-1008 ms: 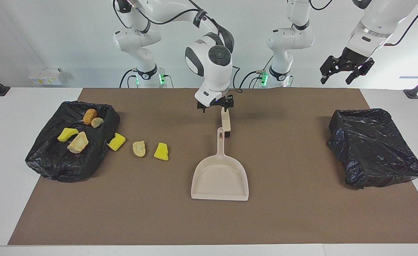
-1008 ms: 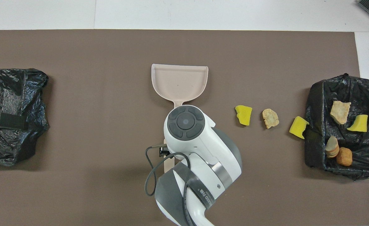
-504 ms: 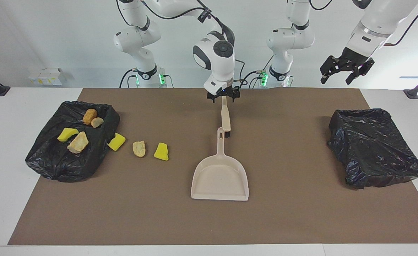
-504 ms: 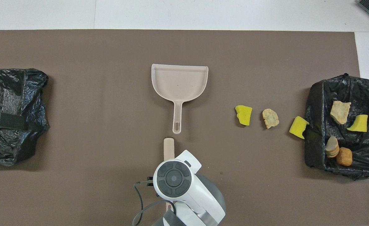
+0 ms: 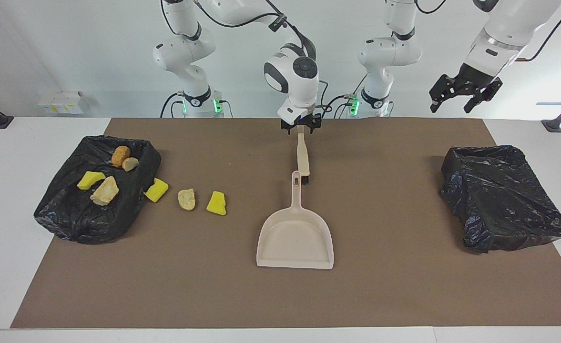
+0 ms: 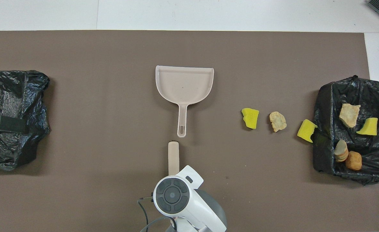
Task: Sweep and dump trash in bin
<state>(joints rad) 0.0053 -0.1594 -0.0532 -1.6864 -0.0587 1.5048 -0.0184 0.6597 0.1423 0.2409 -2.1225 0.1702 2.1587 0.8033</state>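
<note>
The beige dustpan (image 5: 295, 238) lies mid-mat, its handle toward the robots; it also shows in the overhead view (image 6: 184, 83). A beige brush (image 5: 303, 159) lies just nearer the robots (image 6: 173, 158). My right gripper (image 5: 300, 126) is low over the brush handle. Three trash lumps lie on the mat: yellow (image 5: 217, 203), tan (image 5: 187, 199), and yellow (image 5: 157, 189) against the black bin bag (image 5: 70, 214). Several more lumps (image 5: 105, 190) sit on that bag. My left gripper (image 5: 466, 95) waits open, high over the other bin (image 5: 499, 200).
The brown mat (image 5: 404, 286) covers most of the white table. The two black-bagged bins sit at either end of the mat. In the overhead view the right arm's wrist (image 6: 173, 195) covers the brush handle's end and the gripper.
My right gripper has drawn back toward the robots along the brush, from over its head end to its handle. Brush, dustpan, trash and the left arm have not moved.
</note>
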